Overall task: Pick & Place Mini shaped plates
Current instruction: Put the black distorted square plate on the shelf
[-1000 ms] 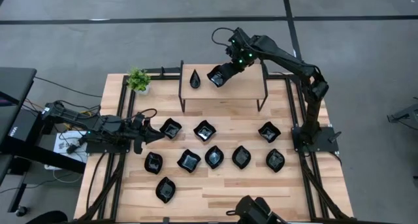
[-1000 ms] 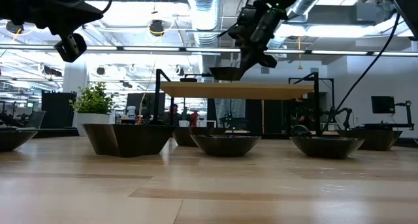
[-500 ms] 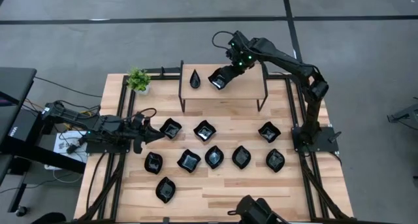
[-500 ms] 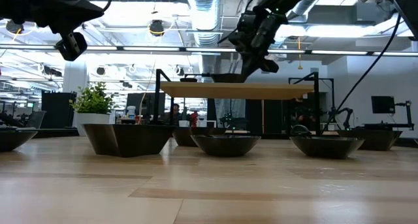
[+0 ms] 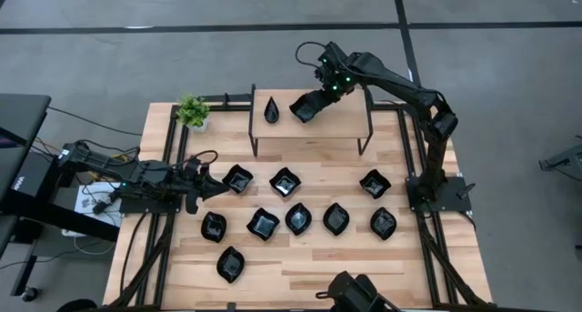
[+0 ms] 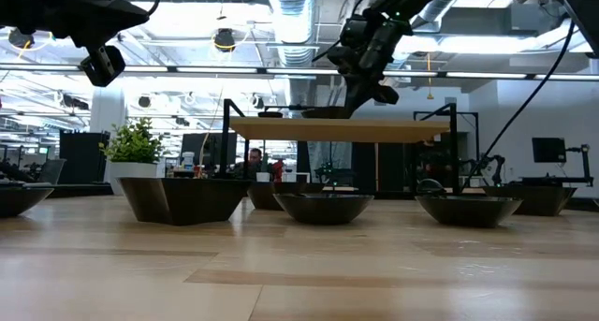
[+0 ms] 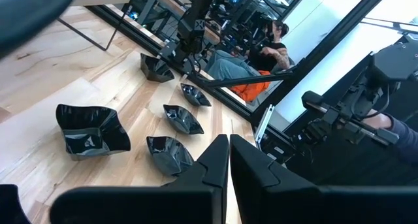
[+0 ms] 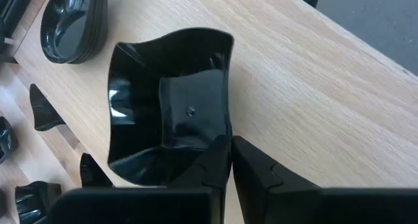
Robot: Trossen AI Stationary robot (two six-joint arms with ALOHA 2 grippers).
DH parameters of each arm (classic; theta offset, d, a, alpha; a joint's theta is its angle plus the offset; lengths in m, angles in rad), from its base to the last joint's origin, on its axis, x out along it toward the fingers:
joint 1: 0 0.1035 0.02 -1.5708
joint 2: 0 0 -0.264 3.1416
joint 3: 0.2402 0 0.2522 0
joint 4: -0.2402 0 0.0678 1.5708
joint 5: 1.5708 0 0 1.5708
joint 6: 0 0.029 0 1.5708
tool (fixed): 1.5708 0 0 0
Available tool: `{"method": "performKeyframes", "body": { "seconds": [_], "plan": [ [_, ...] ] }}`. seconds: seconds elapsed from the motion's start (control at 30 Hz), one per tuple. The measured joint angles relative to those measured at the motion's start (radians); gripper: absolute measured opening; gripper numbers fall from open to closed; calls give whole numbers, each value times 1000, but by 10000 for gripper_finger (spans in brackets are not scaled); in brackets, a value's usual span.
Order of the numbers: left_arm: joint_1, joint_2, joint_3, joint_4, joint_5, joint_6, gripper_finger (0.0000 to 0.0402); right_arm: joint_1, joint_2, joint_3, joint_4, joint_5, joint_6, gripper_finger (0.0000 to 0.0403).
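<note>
A wavy-edged square black plate (image 8: 170, 106) sits on the raised wooden shelf (image 5: 336, 130) at the table's far side, with my right gripper (image 8: 230, 149) shut on its edge. A stack of teardrop plates (image 5: 271, 109) rests on the shelf just left of it. Several more black mini shaped plates (image 5: 298, 218) lie in two rows on the tabletop in front of the shelf. My left gripper (image 5: 207, 186) waits shut and level at the table's left edge, beside the nearest plate (image 5: 237, 178) and touching nothing. My right gripper pinches the square plate's side wall (image 8: 227, 129), one finger inside the dish and one outside. The fingers slant down from the far right. In the low view the plate (image 6: 328, 112) lies about level on the shelf top.
A small green potted plant (image 5: 192, 112) stands at the far left corner. The shelf's black metal legs (image 5: 254, 139) stand on the table. Bare wood lies along the table's near edge, to the right of a single plate (image 5: 230, 264).
My right gripper has sunk a little with the square plate. The plate hung tilted just above the shelf and now lies flatter on the shelf top. The left arm has kept still.
</note>
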State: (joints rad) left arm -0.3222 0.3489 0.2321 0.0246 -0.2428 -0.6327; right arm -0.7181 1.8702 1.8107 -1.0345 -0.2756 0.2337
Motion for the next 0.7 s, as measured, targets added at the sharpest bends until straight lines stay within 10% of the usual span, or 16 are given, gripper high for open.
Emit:
{"method": "performKeyframes", "body": {
  "seconds": [0.7],
  "plan": [
    [0,0,0,0,0,0,16,0,0,10,-26,12,-97,43]
  ]
}}
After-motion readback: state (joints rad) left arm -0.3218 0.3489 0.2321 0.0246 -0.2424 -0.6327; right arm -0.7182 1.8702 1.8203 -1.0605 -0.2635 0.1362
